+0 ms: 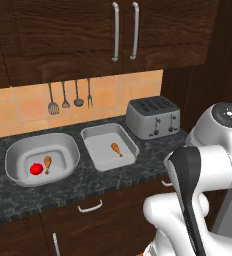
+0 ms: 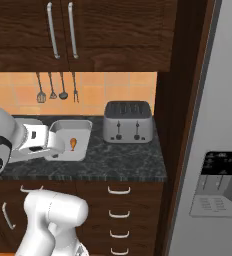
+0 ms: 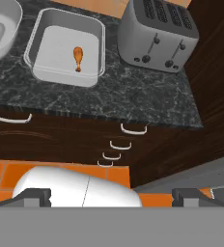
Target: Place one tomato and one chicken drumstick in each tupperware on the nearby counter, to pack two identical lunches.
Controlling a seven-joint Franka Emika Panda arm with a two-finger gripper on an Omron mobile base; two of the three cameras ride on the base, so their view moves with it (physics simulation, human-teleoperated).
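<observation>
- Your gripper [image 3: 111,195] has its jaws spread wide and holds nothing. It hangs out in front of the counter [image 1: 138,172], looking down at the drawers.
- The oval tub [image 1: 18,150] sits near the left end of the counter. It has a tomato [image 1: 36,169] and a drumstick [image 1: 47,163] in it, side by side. That lunch looks done.
- The square tray [image 1: 100,132] sits next to the oval tub, between it and the toaster [image 1: 153,116]. It has one drumstick [image 1: 116,148] in its middle and no tomato.
- So I think you need one more tomato. I can't see a spare one here, so you may have to go and find it.
- You could grab the tomato from the oval tub by mistake. Then that lunch would be short.
- A tomato is round, so it may roll or slip if you drop it from high up.
- The toaster stands close to the tray's right side. A wide swing could bump it.
- I can't read any words or brand names. The fridge panel [image 2: 223,190] is too blurry.
</observation>
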